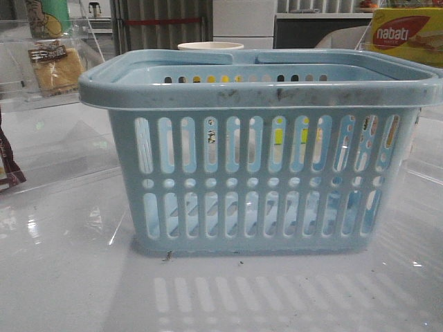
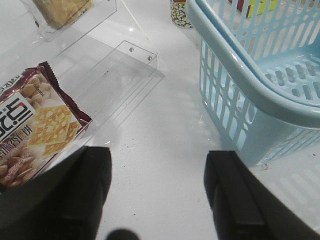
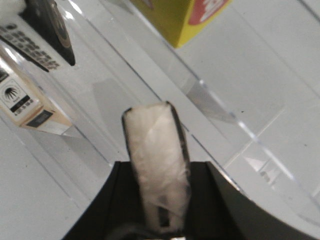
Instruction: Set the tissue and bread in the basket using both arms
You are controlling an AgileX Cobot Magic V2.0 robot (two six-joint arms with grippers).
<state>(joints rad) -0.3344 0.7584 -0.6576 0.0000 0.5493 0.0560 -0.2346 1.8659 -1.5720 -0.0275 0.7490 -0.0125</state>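
The pale blue basket stands in the middle of the table and fills the front view; neither gripper shows there. In the left wrist view my left gripper is open and empty over bare table, with the basket close on one side. The bread, golden-tan in a clear wrapper, sits on a clear shelf at the far left and also shows in the left wrist view. My right gripper is shut on the tissue, seen edge-on as a pale pack with dark edges.
A dark brown snack packet lies by the left gripper, next to a clear acrylic shelf. A yellow-red nabati box stands at the back right and also shows in the right wrist view. A pale cup stands behind the basket.
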